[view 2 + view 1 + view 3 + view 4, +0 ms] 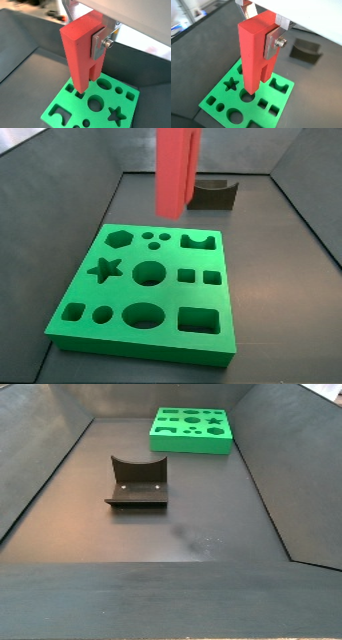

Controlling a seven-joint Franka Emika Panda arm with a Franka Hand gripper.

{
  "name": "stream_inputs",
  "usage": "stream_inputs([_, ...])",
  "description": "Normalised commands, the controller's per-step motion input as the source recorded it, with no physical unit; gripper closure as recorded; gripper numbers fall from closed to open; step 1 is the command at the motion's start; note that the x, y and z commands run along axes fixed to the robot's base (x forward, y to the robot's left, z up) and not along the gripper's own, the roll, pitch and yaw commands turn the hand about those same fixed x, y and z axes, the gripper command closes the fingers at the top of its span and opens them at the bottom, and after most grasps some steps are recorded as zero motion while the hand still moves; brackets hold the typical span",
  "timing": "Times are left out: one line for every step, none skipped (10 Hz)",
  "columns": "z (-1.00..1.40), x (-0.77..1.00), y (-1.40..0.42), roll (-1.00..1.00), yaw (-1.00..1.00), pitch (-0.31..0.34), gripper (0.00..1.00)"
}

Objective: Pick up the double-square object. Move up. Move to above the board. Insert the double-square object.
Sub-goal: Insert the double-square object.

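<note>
The dark grey, matte floor of the walled bin point(201, 524) carries the board point(147, 293), a large flat bright-green slab with smooth faces and star, hexagon, round and square cut-outs; in a side view point(191, 430) it lies at the far end, well apart from the squat dark block with a curved notch point(138, 482). That block is partly cut off behind the red piece in a side view point(214, 195) and appears only as a dark shape in a wrist view point(306, 51). The double-square object point(254, 55), a tall narrow red block with a slot splitting its lower end into two square prongs, hangs upright above the board, clear of its surface. The gripper point(261, 35) clasps the block's upper end; one flat silver finger plate point(102, 42) presses its side, the opposite finger is hidden. In a side view the gripper is cut off by the frame edge, and only the block point(177, 170) shows.
</note>
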Motion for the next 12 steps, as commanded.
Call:
stream_inputs([-0.27, 0.00, -0.20, 0.00, -0.99, 0.000, 1.00])
stream_inputs([-0.26, 0.00, -0.20, 0.00, -0.99, 0.000, 1.00])
stream_inputs([-0.37, 0.00, -0.04, 0.04, -1.00, 0.000, 1.00])
stream_inputs([-0.41, 0.00, 0.00, 0.06, -1.00, 0.000, 1.00])
stream_inputs([-0.38, 0.00, 0.00, 0.04, -1.00, 0.000, 1.00])
stream_inputs([-0.33, 0.00, 0.00, 0.01, -1.00, -0.003, 1.00])
stream_inputs([-0.30, 0.00, 0.00, 0.00, -1.00, -0.009, 1.00])
stream_inputs([-0.24, 0.00, 0.00, 0.00, -1.00, -0.030, 1.00])
stream_inputs([-0.23, 0.00, 0.00, 0.00, -1.00, -0.043, 1.00])
stream_inputs([-0.22, 0.00, 0.00, 0.00, -1.00, -0.063, 1.00])
stream_inputs([-0.19, 0.01, 0.00, 0.00, -1.00, -0.100, 1.00])
stream_inputs([-0.18, 0.02, 0.00, -0.01, -1.00, -0.114, 1.00])
